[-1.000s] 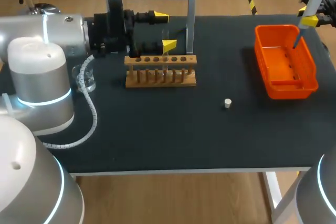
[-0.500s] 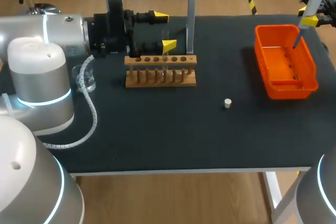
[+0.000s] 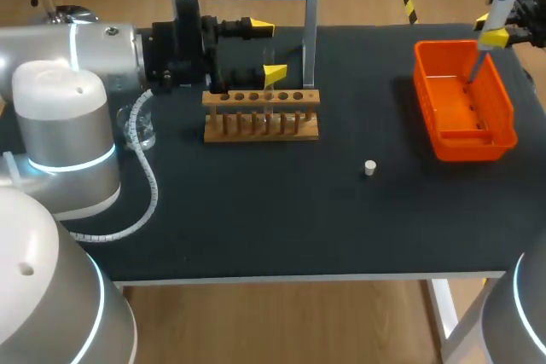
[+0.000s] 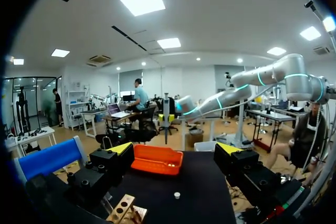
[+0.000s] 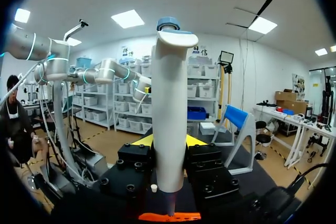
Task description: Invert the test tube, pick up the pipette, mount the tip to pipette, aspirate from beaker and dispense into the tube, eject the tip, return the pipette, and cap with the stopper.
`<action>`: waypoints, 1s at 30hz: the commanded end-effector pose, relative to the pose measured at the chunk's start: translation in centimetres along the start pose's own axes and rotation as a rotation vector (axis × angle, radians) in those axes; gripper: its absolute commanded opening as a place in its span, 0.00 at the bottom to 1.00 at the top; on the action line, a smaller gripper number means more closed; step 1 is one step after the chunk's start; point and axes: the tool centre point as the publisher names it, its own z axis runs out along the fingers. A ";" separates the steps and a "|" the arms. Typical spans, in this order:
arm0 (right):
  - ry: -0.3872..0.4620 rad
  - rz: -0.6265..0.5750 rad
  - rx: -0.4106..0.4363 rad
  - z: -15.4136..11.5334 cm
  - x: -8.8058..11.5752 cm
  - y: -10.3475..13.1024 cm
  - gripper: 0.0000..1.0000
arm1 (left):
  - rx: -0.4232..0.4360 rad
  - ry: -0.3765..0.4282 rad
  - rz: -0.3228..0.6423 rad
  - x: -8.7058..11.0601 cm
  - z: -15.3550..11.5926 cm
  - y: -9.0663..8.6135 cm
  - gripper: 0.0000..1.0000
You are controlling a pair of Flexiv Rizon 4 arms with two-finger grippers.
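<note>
Shifted since the earlier frames: the pipette, now a little further toward frame left and leaning more over the orange bin at the upper right of the head view. Here the right gripper pinches the pipette body, both yellow tips against it. The thin lower end hangs within the bin's outline; contact with the bin floor cannot be judged. At upper left of centre the left gripper is unchanged, fingers spread with nothing between them, just behind the wooden rack. At centre frame the stopper lies alone, and the beaker stands at frame left.

Left wrist view: fingers wide apart and empty. The rack sits under and ahead of them, the stopper beyond it, the bin farther ahead.

Right wrist view: pipette upright between the fingers, clamped from two sides. The bin's edge is directly below its lower end, and the stopper is farther ahead.

Assessment: the small sideways move reads as the start of carrying the pipette away from the bin. Whether a tip is on the shaft cannot be told. Return of the pipette and capping remain outstanding
</note>
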 end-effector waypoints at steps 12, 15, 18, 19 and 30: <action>-0.024 0.016 0.053 11.9 3.3 1.9 0.00 | 0.004 -0.003 0.001 0.1 -0.1 0.1 1.00; -0.014 0.026 0.046 14.3 3.3 1.8 0.00 | 0.004 -0.003 0.001 0.1 -0.1 0.1 1.00; -0.004 0.029 0.036 16.3 3.3 1.6 0.00 | 0.004 -0.003 0.001 0.1 -0.1 0.1 1.00; 0.003 0.025 0.034 16.9 3.3 1.6 0.00 | 0.004 -0.003 0.001 0.1 -0.1 0.1 1.00; 0.025 0.005 0.019 21.9 2.7 1.6 0.00 | 0.004 -0.003 0.001 0.1 -0.1 0.1 1.00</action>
